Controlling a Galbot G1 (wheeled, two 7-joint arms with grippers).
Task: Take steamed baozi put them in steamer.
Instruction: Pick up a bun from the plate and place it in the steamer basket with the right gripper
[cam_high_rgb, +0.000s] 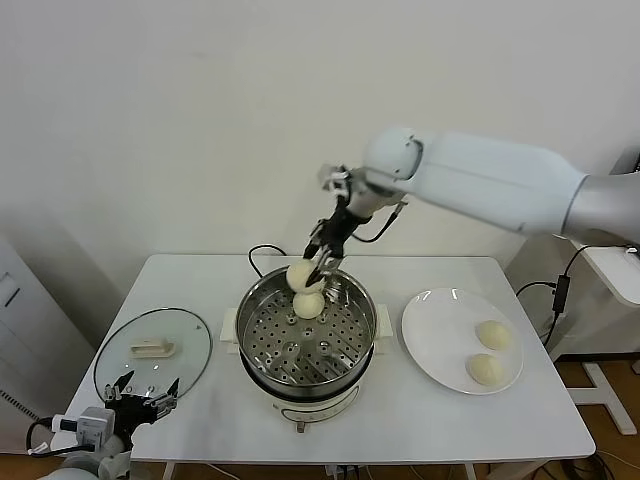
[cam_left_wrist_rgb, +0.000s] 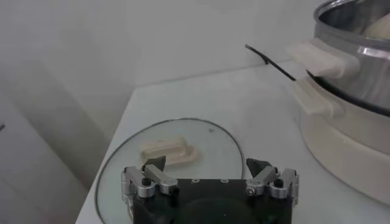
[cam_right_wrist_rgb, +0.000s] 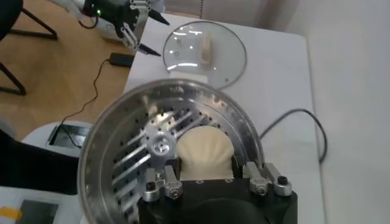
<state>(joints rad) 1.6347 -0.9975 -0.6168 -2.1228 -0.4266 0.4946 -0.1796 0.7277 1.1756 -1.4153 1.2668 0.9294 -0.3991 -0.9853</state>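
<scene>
My right gripper (cam_high_rgb: 322, 262) hangs over the far side of the steamer (cam_high_rgb: 243, 330), shut on a cream-white baozi (cam_high_rgb: 301, 272) held above the rim. In the right wrist view the baozi (cam_right_wrist_rgb: 204, 149) sits between the fingers (cam_right_wrist_rgb: 172, 173) above the perforated tray (cam_right_wrist_rgb: 131, 164). A second baozi (cam_high_rgb: 309, 306) lies on the tray by the far wall, just under the held one. Two more baozi (cam_high_rgb: 493, 335) (cam_high_rgb: 485, 369) lie on the white plate (cam_high_rgb: 435, 330). My left gripper (cam_high_rgb: 145, 393) is parked open at the table's front left corner.
The glass lid (cam_high_rgb: 150, 350) with its white knob lies flat left of the steamer, just beyond my left gripper (cam_left_wrist_rgb: 207, 164). The steamer's handles are at its left and right sides, and a black power cord (cam_high_rgb: 262, 250) is at the back. The white table ends close behind the steamer.
</scene>
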